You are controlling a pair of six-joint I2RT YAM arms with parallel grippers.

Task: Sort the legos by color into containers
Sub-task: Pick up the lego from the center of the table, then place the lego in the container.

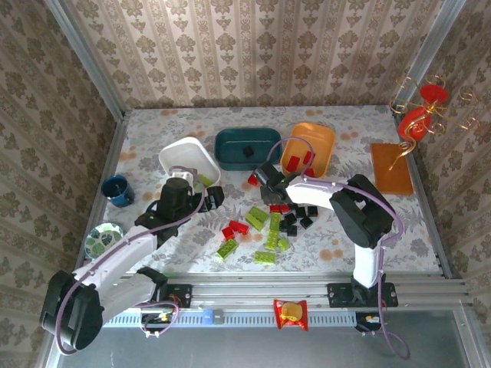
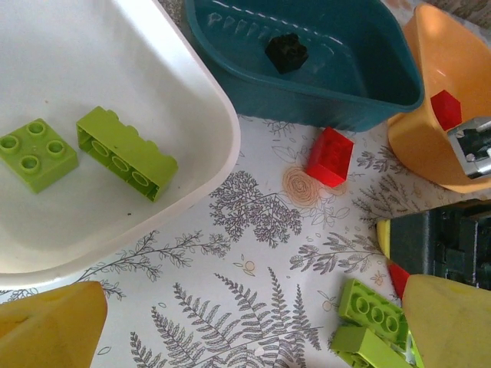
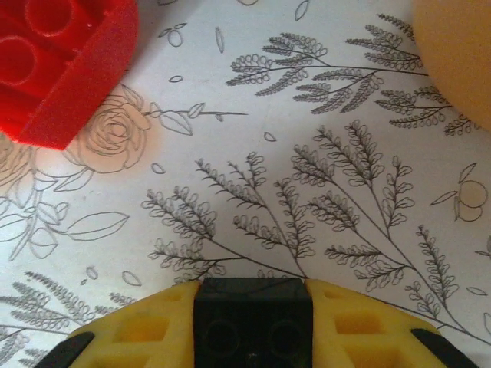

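The right tool (image 3: pixel 253 300) was clenched on a black brick (image 3: pixel 253 333), low over the bench (image 3: pixel 322 153) beside the orange tray (image 1: pixel 318 138). The left tool (image 2: pixel 253 337) hung released next to the white tray (image 2: pixel 153 77), which held two lime green bricks (image 2: pixel 126 153). Toward the bench's far edge, the teal tray (image 2: pixel 307 107) held a lone black piece (image 2: pixel 286 52). Loose legos (image 1: pixel 270 221) lay scattered mid-bench.
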